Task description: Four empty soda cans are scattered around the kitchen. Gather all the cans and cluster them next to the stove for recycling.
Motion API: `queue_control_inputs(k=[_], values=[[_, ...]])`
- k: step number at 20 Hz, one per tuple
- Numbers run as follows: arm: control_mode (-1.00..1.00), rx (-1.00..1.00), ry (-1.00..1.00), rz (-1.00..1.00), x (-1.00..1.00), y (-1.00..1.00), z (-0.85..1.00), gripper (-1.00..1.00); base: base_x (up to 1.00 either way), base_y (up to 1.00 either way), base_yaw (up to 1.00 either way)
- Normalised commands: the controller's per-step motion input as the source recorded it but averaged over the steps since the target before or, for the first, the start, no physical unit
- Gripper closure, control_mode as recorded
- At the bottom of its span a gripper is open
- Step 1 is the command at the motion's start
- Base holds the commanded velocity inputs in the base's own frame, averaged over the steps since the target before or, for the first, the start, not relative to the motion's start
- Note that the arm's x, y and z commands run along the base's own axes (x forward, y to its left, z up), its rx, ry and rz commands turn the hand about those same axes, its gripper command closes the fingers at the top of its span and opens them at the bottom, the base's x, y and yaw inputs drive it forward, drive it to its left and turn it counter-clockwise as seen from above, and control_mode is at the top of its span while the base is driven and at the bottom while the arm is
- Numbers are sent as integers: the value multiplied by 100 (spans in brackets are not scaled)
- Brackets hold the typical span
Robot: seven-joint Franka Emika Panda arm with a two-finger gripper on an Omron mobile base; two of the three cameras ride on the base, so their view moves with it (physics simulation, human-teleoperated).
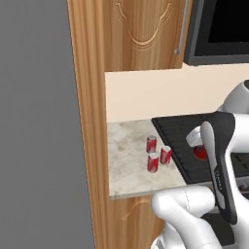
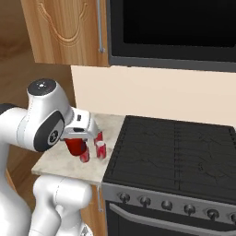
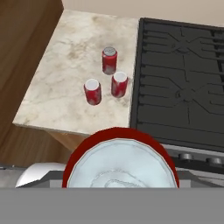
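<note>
Three soda cans [image 3: 109, 60] [image 3: 119, 84] [image 3: 92, 91], red with silver tops, stand upright in a tight group on the marble counter [image 3: 57, 87], just left of the stove [image 3: 183, 78]. The same group is seen at cans [image 1: 151, 144] [image 1: 166, 154] [image 1: 153, 162] in the left base view. My gripper [image 2: 75, 144] hovers above the counter's front corner, shut on a fourth soda can [image 3: 120, 162]. That can's silver top looms large at the bottom of the hand view. From the left base camera, the held can [image 1: 200, 152] hangs over the black cooktop [image 1: 175, 136].
A tall wooden cabinet side [image 1: 90, 121] walls the counter on the left. A black-fronted appliance [image 2: 175, 27] and a wooden upper cabinet [image 2: 64, 27] hang above. Oven knobs [image 2: 166, 205] line the stove front. Bare marble lies left of the cans.
</note>
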Motion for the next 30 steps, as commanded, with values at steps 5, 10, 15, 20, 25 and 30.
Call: queue_control_inputs(k=[5, 10, 15, 20, 25, 30], values=[[100, 0, 0, 0, 0, 0, 0, 100, 2, 0, -8], [100, 0, 0, 0, 0, 0, 0, 100, 0, 0, 0], [-100, 0, 0, 1, 1, 33, -2, 100, 0, 0, 0], [-100, 0, 4, 15, 4, 80, 0, 100, 0, 0, 0], [-100, 0, 15, 17, 37, 47, -2, 100, 0, 0, 0], [-100, 0, 2, 23, 43, 15, -48, 100, 0, 0, 0]])
